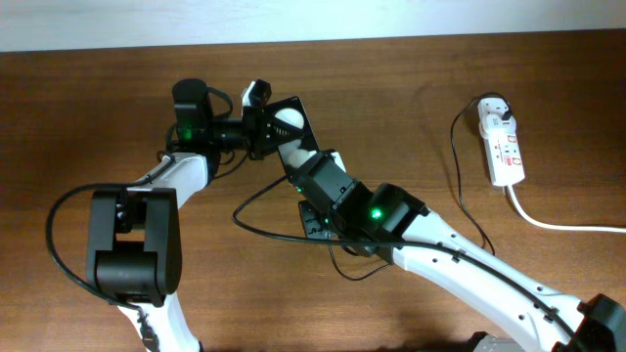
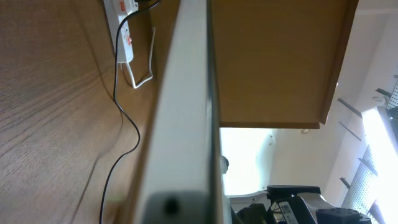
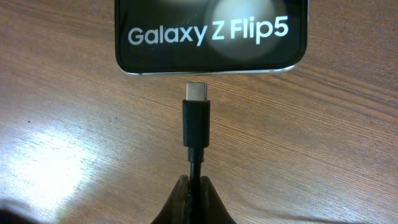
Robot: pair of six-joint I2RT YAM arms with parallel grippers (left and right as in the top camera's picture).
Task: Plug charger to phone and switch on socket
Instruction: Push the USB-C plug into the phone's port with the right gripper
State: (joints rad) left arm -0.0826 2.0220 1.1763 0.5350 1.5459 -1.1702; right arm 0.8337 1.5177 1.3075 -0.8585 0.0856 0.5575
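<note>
Nearest to my right wrist camera, the right claw (image 3: 194, 196) has its two dark fingertips pressed together on the thin black cable of the charger (image 3: 196, 124), just behind the plug body. The cable stands straight up from the fingertips in this view. Its USB-C plug (image 3: 196, 91) is bare and silvery, and it points at the bottom rim of the phone (image 3: 211, 31). The tip is very near the rim, but a thin gap of wood shows between them, so it is not inserted. The glossy black face reads "Galaxy Z Flip5", with a silvery rim below the words. Brown wooden bench (image 3: 62, 124) lies around and under all of this.

In the overhead view, the phone is in the middle of the bench, a little toward the back, and it looks tilted. The left claw (image 1: 262, 122) comes to it from the left side and seems clamped on it, with a finger on each side. The left wrist camera sees the pale edge of the phone running close up the middle of the picture, and no fingers.

A slack loop of the charger lies on the bench beside the right arm. Farther away the cable runs along the right side up to the socket (image 1: 502, 145), well apart from both claws. The socket is a white strip with small red marks, and I cannot tell the position of its switches. A thick white cord (image 1: 548, 220) leaves it toward the right edge.
</note>
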